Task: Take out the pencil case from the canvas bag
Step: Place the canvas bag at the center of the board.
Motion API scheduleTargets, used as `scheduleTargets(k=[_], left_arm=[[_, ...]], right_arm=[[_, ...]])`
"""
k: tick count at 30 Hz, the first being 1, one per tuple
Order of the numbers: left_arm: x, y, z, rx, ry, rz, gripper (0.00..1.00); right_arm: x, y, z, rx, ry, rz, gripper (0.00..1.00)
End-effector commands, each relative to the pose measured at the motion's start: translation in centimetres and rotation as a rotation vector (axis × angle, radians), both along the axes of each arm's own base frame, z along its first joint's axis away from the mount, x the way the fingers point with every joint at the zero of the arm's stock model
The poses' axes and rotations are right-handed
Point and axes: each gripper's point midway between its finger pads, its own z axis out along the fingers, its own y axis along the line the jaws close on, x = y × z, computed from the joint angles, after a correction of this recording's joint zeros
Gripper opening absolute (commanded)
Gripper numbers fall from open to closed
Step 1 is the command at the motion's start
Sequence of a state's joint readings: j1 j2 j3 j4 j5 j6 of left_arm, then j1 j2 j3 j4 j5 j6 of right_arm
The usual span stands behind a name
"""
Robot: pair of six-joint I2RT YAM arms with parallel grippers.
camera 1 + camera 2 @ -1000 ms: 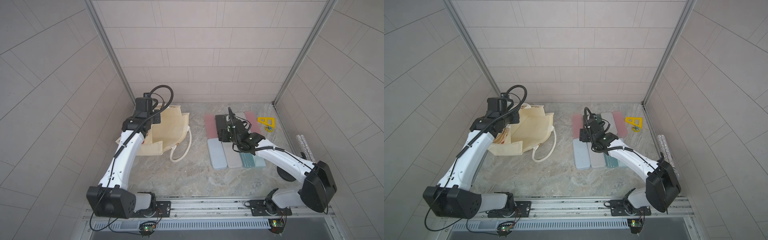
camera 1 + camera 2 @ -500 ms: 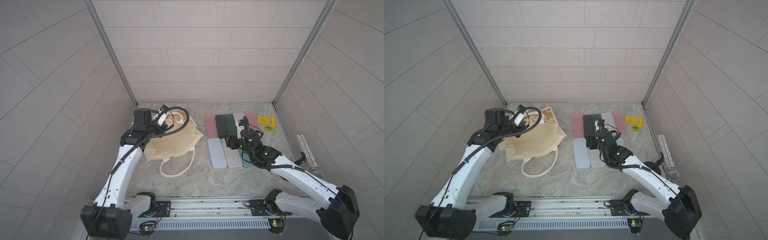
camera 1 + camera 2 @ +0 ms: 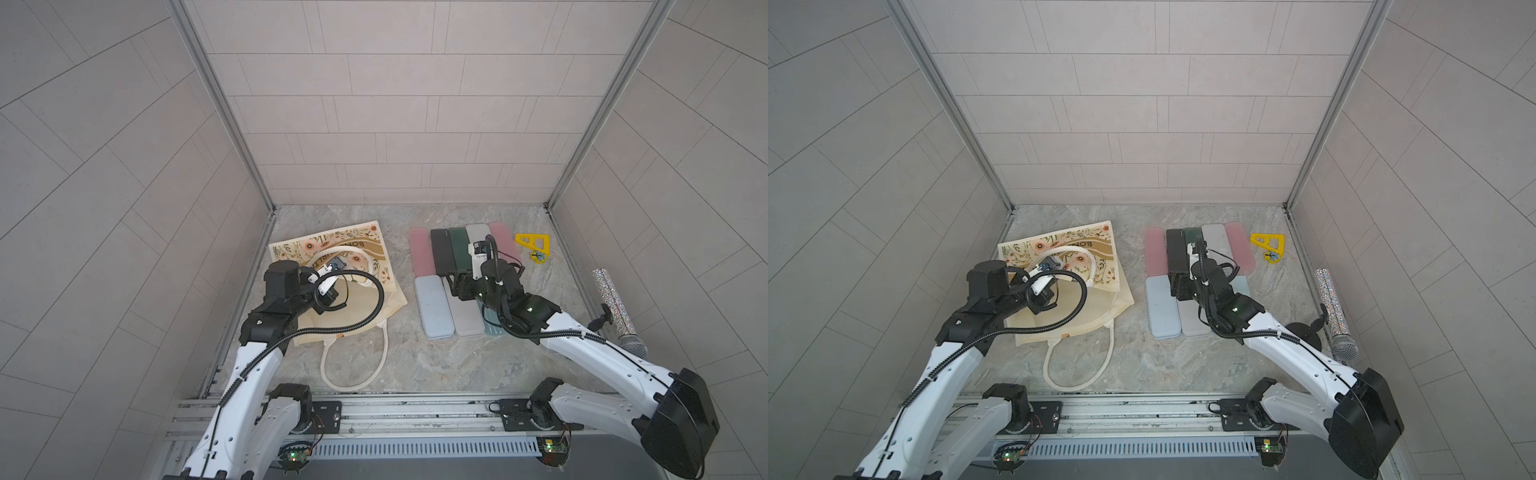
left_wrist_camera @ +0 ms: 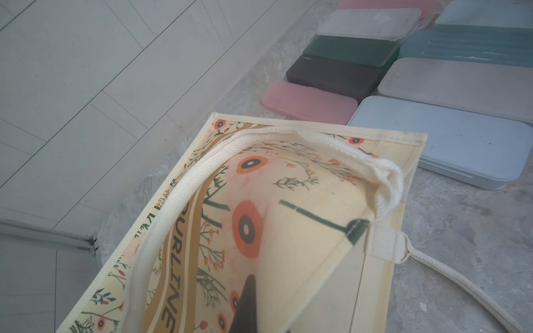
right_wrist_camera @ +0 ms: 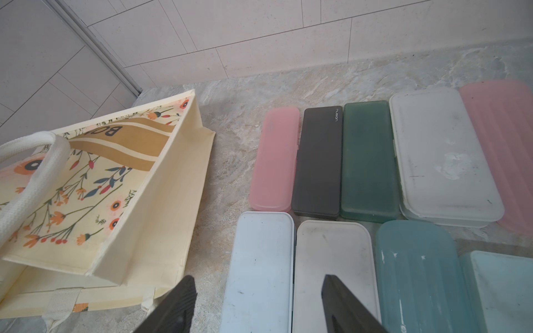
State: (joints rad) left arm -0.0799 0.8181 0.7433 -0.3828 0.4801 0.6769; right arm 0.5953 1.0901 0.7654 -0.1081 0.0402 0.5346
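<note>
Left gripper (image 3: 328,291) is clamped shut on the cloth of the canvas bag (image 3: 361,309). The bag is a cream tote with orange flowers, tan lettered stripes and thick white rope handles. It lies on its side at 9 o'clock, close beside the wall rail. Right gripper (image 5: 258,281), jaws apart and holding nothing, hovers over the pencil cases (image 3: 434,307) at 3 o'clock, with the bag at its 9 o'clock. Bare marble floor separates bag and cases and spreads toward 6 o'clock.
</note>
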Motion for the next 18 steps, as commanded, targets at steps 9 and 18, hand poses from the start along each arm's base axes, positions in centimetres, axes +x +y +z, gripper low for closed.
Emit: scheduleTargets(k=[9, 18], left_arm=[[3.0, 1.0, 2.3, 0.053, -0.065, 0.057, 0.0], [11.6, 4.7, 4.1, 0.069, -0.03, 0.352, 0.0]], right_arm=[[-0.4, -0.5, 1.3, 0.023, -0.037, -0.018, 0.71], [-0.9, -1.1, 1.6, 0.034, -0.036, -0.035, 0.71]])
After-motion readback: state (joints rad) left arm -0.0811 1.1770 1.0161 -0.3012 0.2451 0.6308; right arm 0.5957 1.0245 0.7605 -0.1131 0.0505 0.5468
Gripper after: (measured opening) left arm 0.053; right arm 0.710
